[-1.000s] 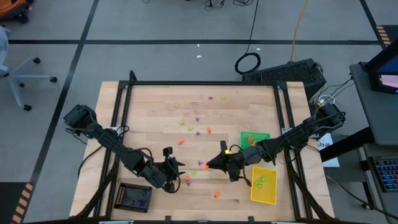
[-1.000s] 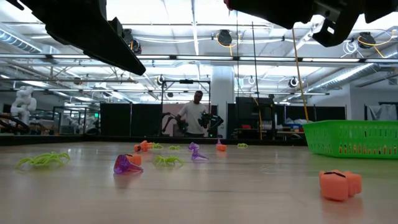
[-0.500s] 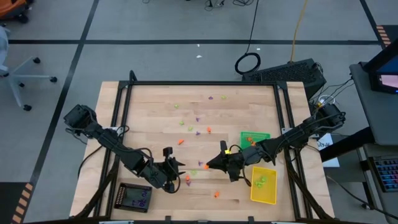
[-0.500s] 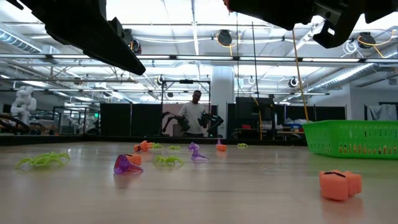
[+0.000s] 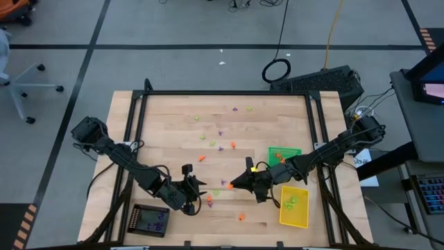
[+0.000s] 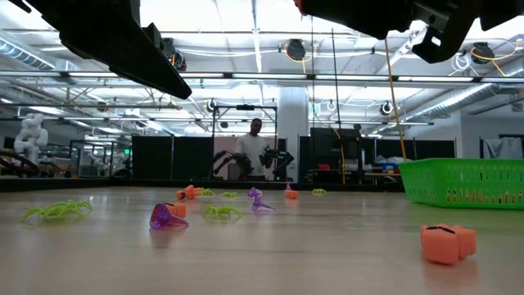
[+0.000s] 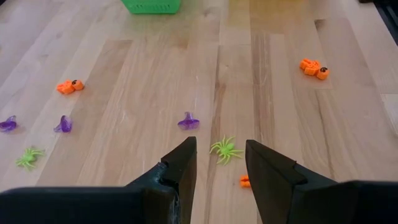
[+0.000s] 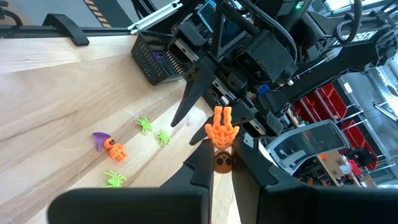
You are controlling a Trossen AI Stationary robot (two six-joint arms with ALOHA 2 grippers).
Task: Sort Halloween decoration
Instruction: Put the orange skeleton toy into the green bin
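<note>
Basically static: nothing on the table (image 5: 166, 111) has shifted against the earlier frames, both arms parked in the same pose, only the person (image 6: 255, 156) far back in the room turned slightly. Means no sorting progress this instant, probably a pause mid-carry.

Green tray (image 5: 284, 154) and yellow tray (image 5: 293, 217) at the right side, black tray (image 5: 150, 220) at the near-left corner, each already with a few pieces.

Left gripper (image 7: 221, 168) hovering low near the black tray, jaws parted and empty, aimed at a lime spider (image 7: 225, 149) just ahead; purple trinket (image 7: 188, 121) and orange piece (image 7: 314, 68) farther out.

Right gripper (image 8: 222, 163) mid-table beside the green tray, clenched on an orange pumpkin-headed skeleton figure (image 8: 221, 129), held off the wood.

Remaining Halloween decoration (image 5: 220, 146) scattered loose over the table's middle, most of it unsorted. Likely next: drop the orange piece in a tray.
</note>
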